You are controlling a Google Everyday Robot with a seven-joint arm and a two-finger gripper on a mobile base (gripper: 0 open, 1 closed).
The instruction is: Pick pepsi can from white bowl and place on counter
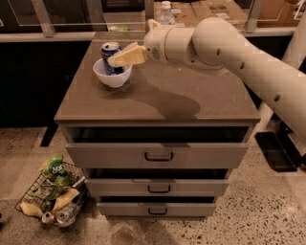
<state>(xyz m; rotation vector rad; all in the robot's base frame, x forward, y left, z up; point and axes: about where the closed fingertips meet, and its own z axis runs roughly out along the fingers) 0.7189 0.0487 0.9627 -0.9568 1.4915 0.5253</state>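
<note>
Pepsi can [107, 51] stood upright inside white bowl [113, 79], silver top up, blue body showing above the rim. End effector [117, 59] was at the can's right side, its tan tip pointing left and slightly down, overlapping the can's body just above the bowl rim. It was open and did not have hold of the can. Behind the tip, a cream wrist housing ran right into the thick cream arm [229, 45], which crossed the back right part of the desk [158, 103] and went out at the right edge of the view. The arm was above the desk surface, not resting on it, and threw a dark shadow [165, 100] across the middle of the top. Bowl sat on the desk's back left area, near the left edge, well apart from the front edge. Clear plastic bottle [165, 13] with a white cap stood at the back of the desk, partly hidden behind the wrist, to the right of the bowl and apart from it. Desk top was grey-brown and matte. Below it were three grey drawers [158, 155] with black handles, a dark gap above each front. Floor [267, 210] was speckled terrazzo. Wire basket [34, 197] sat on the floor at lower left beside the cabinet, holding green packaging, yellowish wrappers and a couple of cans. A dark object [279, 150] lay on the floor at right, under the arm.
</note>
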